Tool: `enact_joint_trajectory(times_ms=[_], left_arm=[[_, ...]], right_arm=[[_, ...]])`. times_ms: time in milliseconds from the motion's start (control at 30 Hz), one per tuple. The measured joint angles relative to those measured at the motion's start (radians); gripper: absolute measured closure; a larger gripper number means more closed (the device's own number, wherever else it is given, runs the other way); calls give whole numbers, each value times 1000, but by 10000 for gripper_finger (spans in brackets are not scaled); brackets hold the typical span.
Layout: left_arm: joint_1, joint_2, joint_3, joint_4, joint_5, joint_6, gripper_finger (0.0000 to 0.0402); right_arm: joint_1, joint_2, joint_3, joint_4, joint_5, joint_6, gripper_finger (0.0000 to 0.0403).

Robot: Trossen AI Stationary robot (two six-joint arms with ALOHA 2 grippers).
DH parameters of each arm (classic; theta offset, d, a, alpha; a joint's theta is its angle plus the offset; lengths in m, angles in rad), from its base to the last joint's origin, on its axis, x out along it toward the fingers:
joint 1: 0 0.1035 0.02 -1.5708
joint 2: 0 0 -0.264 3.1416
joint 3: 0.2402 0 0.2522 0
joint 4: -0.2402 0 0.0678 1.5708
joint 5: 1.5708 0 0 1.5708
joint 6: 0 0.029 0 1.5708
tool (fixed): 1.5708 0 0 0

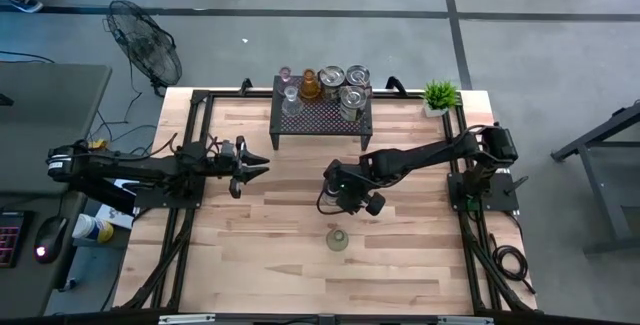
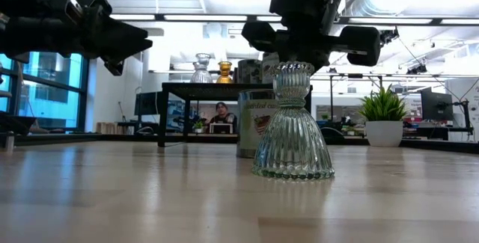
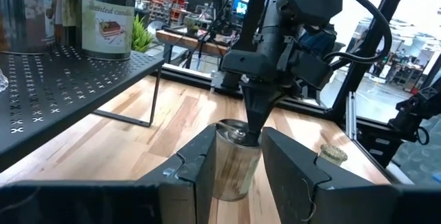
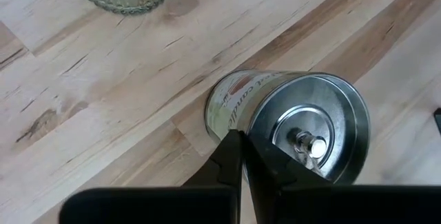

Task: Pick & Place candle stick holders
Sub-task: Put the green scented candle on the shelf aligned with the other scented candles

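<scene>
A silvery tin holder with a printed label (image 4: 303, 114) is at the table's middle, under my right gripper (image 1: 335, 193), which is shut on it. A pale green ribbed glass holder (image 1: 337, 239) stands upright on its wide foot nearer the front edge; it fills the low view (image 2: 293, 123). Several more holders, among them an amber one (image 1: 310, 87) and silvery tins (image 1: 351, 97), stand on a black mesh rack (image 1: 320, 123) at the far edge. My left gripper (image 1: 255, 165) is open and empty at the left, pointing toward the tin. My right gripper holds the tin holder by its top rim (image 4: 256, 117), on one side of the opening, one finger inside and one outside. The fingers come from above, pointing down (image 3: 251, 110). The tin is upright; whether its base is off the table I cannot tell.
A small potted green plant (image 1: 438, 95) stands at the far right corner. Black frame rails (image 1: 195, 135) run along the table's left and right sides. Bare wood lies between the rack and the tin and along the front edge.
</scene>
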Motion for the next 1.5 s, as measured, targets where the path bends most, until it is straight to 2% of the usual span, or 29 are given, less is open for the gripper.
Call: enact_joint_trajectory(times_ms=[300, 667, 867, 1300, 1500], left_arm=[[0, 0, 0, -16, -4, 0, 286], [0, 0, 0, -18, -6, 3, 286], [0, 0, 0, -38, -6, 3, 286], [0, 0, 0, -44, -4, 3, 286], [0, 0, 0, -44, -4, 3, 286]], right_arm=[[0, -5, 2, -3, 8, 3, 402], [-9, 5, 119, -129, 35, -3, 402], [-35, 3, 167, -178, 88, 0, 402], [-74, 0, 423, -320, 95, 14, 402], [-112, -2, 551, -371, 154, 0, 402]])
